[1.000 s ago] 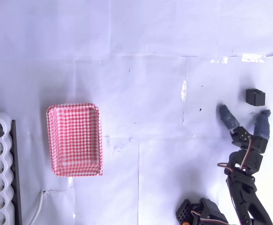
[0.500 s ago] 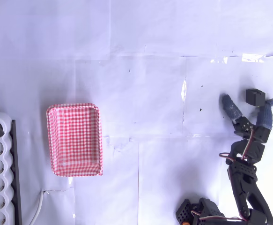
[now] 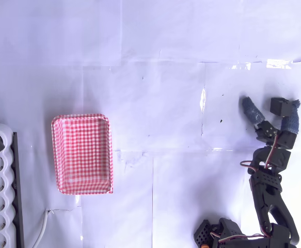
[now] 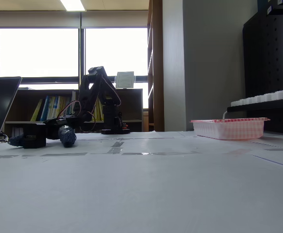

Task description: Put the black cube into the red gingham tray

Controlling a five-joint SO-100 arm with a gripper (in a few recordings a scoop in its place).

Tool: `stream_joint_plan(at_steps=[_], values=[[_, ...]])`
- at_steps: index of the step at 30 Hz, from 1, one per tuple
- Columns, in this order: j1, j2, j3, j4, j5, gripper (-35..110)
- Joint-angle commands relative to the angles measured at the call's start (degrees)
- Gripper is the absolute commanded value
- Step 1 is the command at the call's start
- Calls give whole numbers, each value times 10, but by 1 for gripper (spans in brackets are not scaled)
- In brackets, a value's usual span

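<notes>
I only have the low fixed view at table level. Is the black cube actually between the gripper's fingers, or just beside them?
Observer: Between them. In the overhead view the black cube sits inside the open gripper, close against the right-hand finger.
Operator: And the other finger?
Observer: The left-hand finger stands apart from the cube, with bare table showing between them.
Operator: Anything in the tray?
Observer: Nothing; from above the red gingham tray shows only its checked floor.
</notes>
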Motion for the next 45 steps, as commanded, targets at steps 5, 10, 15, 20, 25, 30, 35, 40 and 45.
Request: stream_joint_plan(at_steps=[5,10,15,20,25,30,35,40,45], values=[[12,0,46,1,-3,47],[15,10,66,1,-11,43],[16,18,80,1,-12,41],[14,17,80,1,-18,34],[12,16,79,1,-18,12],[14,16,78,4,-12,2],[15,1,79,46,4,0],[15,-80,80,249,36,0],[-4,-240,113,577,2,0]])
